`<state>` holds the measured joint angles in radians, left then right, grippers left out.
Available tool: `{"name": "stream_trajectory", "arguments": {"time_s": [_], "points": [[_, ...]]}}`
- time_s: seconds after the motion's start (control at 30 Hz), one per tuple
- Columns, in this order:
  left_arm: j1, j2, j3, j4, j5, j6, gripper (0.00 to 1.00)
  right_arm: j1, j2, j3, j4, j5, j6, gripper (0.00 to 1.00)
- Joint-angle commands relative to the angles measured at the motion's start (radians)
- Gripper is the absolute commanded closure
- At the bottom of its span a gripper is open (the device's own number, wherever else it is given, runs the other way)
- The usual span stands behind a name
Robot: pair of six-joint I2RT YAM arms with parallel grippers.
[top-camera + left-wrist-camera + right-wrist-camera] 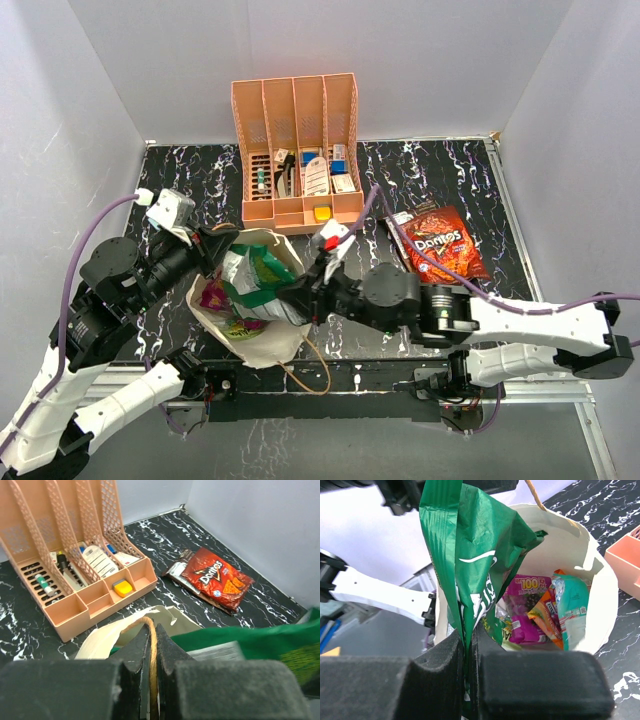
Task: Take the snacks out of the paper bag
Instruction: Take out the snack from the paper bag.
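The paper bag (262,340) lies open on the black marbled table, near the front left. My left gripper (151,635) is shut on its brown cord handle (150,630). My right gripper (468,637) is shut on a green packet (470,545) and holds it at the bag's mouth; the packet also shows in the top view (258,280). Purple (527,607), orange (545,617) and teal-white (570,610) packets lie inside the bag (600,605). The red Doritos bag (445,243) lies on the table to the right.
A peach slotted organizer (297,150) with small boxes and bottles stands at the back centre. White walls close in the table on three sides. The bag's second cord handle (310,370) loops toward the front edge.
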<state>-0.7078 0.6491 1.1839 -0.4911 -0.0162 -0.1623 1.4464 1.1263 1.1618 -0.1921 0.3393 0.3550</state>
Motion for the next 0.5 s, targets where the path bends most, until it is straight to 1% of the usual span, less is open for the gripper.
{"name": "stream_trajectory", "arguments": {"time_s": [0.0,0.13,0.27,0.4,0.47], "points": [[0.004,0.007,0.033,-0.009,-0.095,-0.031,1.0,0.0,-0.123,0.031,0.024,-0.046,0.073,0.93],[0.004,0.009,0.032,-0.019,-0.135,-0.039,1.0,0.0,-0.204,0.06,-0.023,-0.065,0.102,0.93],[0.004,0.006,0.033,-0.031,-0.168,-0.046,1.0,0.0,-0.253,0.116,-0.084,-0.062,0.104,0.93],[0.004,0.006,0.037,-0.039,-0.189,-0.046,1.0,0.0,-0.275,0.212,-0.187,-0.02,0.083,0.93],[0.004,0.004,0.037,-0.042,-0.203,-0.046,1.0,-0.001,-0.291,0.248,-0.225,0.034,0.076,0.93]]}}
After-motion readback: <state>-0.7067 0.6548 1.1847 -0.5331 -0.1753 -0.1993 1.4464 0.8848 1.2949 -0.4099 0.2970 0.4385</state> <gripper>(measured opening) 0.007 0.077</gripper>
